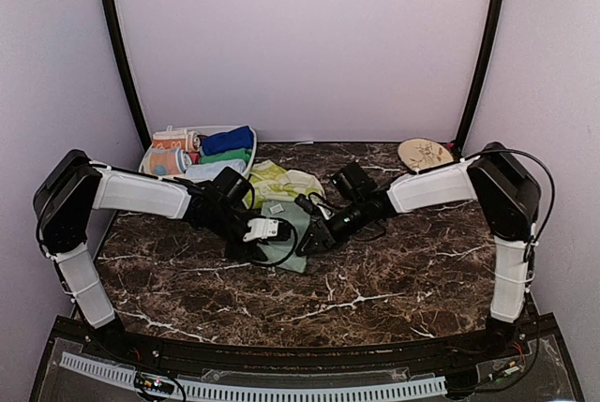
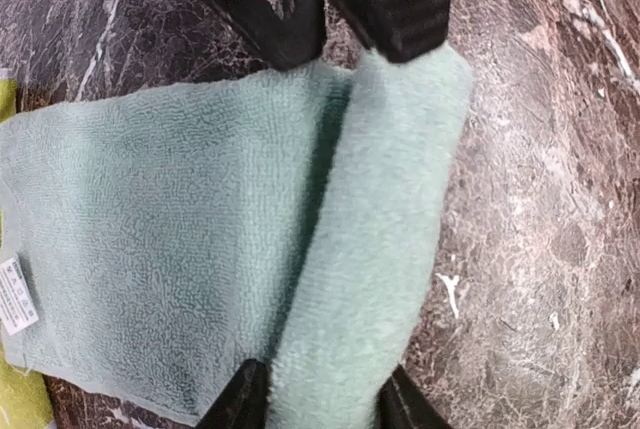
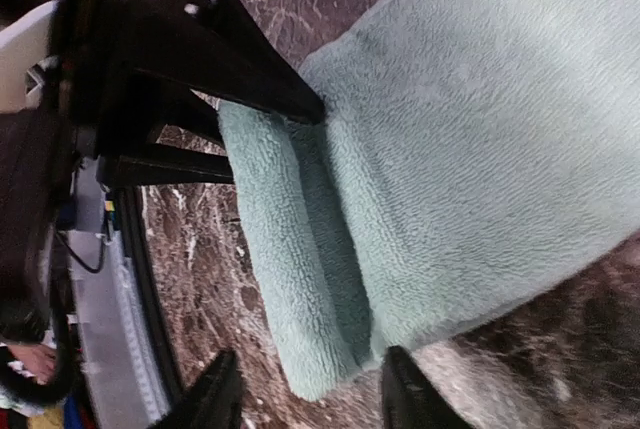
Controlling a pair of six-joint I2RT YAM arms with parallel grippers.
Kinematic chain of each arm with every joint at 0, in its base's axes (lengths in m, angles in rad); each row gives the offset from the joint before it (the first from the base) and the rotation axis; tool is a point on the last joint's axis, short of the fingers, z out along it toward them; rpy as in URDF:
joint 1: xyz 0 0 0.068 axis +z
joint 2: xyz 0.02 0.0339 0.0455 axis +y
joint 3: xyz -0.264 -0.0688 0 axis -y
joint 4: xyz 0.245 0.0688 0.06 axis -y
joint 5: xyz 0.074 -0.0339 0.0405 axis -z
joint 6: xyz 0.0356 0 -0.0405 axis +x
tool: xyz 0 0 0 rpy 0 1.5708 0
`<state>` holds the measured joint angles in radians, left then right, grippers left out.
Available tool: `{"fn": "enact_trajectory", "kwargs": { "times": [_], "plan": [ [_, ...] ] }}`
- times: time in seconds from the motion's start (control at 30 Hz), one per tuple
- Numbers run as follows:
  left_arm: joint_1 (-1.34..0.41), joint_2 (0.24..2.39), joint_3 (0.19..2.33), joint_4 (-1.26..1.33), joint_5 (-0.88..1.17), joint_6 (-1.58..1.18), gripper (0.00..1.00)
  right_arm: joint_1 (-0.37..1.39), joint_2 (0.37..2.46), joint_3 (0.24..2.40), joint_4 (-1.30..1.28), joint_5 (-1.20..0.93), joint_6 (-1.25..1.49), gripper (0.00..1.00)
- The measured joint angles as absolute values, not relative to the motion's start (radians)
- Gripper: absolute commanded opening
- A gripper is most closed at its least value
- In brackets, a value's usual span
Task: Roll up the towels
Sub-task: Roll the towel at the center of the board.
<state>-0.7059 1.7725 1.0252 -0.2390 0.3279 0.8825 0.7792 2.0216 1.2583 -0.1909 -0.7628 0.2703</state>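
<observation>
The mint green towel (image 2: 180, 229) is lying flat near the middle of the table (image 1: 394, 271), with broad stretches of bare dark, white-veined marble lying open in front of it and off to the right. One edge of it is sitting doubled over into a thick, soft roll (image 2: 380, 229), running along the side facing the near table edge. The rest is spreading out as a single fuzzy terry layer with a small white label (image 2: 18, 294) at one corner.

The left end effector (image 2: 320, 404) is pinching one end of that roll, with a dark finger pressing on each side. The right end effector (image 3: 305, 399) is straddling the other end with its fingers spread, and a gap is showing between one finger and the cloth. The two tools are crowding each other over the short roll.

A crumpled yellow-green towel (image 1: 272, 180) is lying just behind the mint one, touching its far edge. At the back left, a white bin (image 1: 217, 127) is holding a folded blue towel (image 1: 228, 140) and other cloths. A round beige plate (image 1: 424, 153) is sitting at the back right, well apart from the work.
</observation>
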Motion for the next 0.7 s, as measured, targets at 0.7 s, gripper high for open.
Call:
{"fn": "enact_trajectory", "kwargs": {
  "times": [0.7],
  "plan": [
    [-0.619, 1.965, 1.254, -0.653, 0.658, 0.797, 0.0, 1.07, 1.357, 0.597, 0.345, 0.139, -0.165, 0.83]
  ]
}}
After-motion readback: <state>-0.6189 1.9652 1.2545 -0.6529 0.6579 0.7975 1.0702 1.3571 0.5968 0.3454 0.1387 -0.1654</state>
